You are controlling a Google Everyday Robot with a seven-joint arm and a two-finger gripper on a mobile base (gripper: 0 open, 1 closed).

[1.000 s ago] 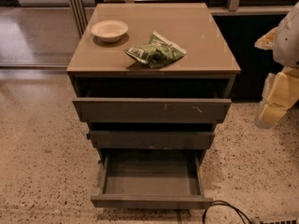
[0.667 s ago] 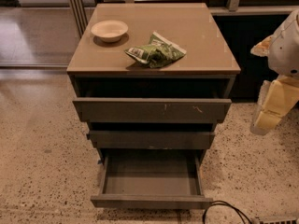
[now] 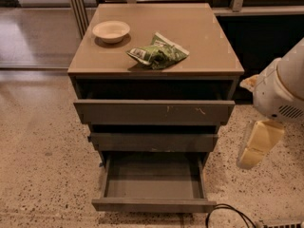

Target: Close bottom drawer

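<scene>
The bottom drawer (image 3: pixel 153 204) of the dark grey-brown cabinet is pulled far out, showing its empty shallow tray. The middle drawer (image 3: pixel 154 142) above it sticks out a little. The top drawer (image 3: pixel 154 112), with pale scratches on its front, also stands slightly out. My gripper (image 3: pixel 259 145), with pale yellow fingers, hangs at the right of the cabinet beside the middle and bottom drawers, apart from them, under the white arm housing (image 3: pixel 280 87).
A white bowl (image 3: pixel 110 31) and a green snack bag (image 3: pixel 159 52) lie on the cabinet top (image 3: pixel 204 37). A black cable (image 3: pixel 228 215) curls on the speckled floor by the bottom drawer's right front corner. A dark wall panel stands behind.
The arm and gripper have moved left and down, closer to the cabinet's right side. The drawers have not moved.
</scene>
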